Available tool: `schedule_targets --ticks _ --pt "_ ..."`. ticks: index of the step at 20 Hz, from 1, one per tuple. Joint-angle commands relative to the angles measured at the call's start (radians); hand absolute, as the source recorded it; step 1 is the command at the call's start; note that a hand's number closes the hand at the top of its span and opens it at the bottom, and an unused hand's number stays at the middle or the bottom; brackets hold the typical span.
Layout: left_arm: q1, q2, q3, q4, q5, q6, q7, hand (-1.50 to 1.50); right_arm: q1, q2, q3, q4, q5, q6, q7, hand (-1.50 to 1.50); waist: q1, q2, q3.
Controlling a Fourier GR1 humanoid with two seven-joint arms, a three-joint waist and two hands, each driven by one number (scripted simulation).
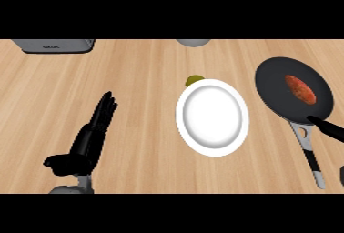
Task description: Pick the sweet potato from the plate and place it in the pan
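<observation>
At the far left edge you see a grey appliance [53, 45] carrying a short dark mark on its front, too small for you to read; no other writing shows. Your left hand [91, 136] stands at the near left of the wooden counter [134, 68], forearm entering from the lower edge, fingers straight and pointing away from you, thumb spread low to the left; it holds nothing and touches nothing. Of your right hand [329, 128] you see only dark fingers entering at the right edge, lying over the near rim of the pan [272, 86] where the handle [310, 157] joins it. They look extended rather than curled, though most of the hand is cut off from your view. The sweet potato [300, 88] lies inside the pan, toward its right side, apart from those fingers. The white plate [212, 117] sits at centre, with a small olive-green object [194, 80] just beyond its far rim. A grey rounded object [194, 43] shows at the far edge.
</observation>
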Motion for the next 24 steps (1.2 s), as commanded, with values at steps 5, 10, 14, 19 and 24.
schedule_targets --ticks 5,10,14,19,24 --pt "0.024 -0.027 -0.014 0.025 -0.025 0.013 -0.03 0.0 0.242 0.132 0.129 -0.373 -0.011 -0.037 0.116 -1.5 0.005 0.002 0.0" --pt "-0.02 -0.035 -0.061 0.032 -0.025 0.055 0.006 0.0 0.254 0.089 0.151 -0.324 -0.057 -0.045 0.097 -1.5 0.007 0.003 0.001" --pt "0.002 0.0 0.028 0.032 0.018 -0.035 -0.023 0.0 0.282 0.064 0.187 -0.385 -0.041 -0.072 0.177 -1.5 0.008 0.004 0.001" --pt "-0.023 -0.027 0.015 0.083 -0.018 -0.016 -0.061 0.0 0.305 0.065 0.242 -0.47 -0.031 -0.093 0.252 -1.5 0.008 0.003 0.001" --pt "-0.015 -0.024 0.003 0.026 -0.04 0.002 -0.015 0.0 0.323 0.061 0.235 -0.449 0.007 -0.172 0.18 -1.5 0.008 0.003 0.001"
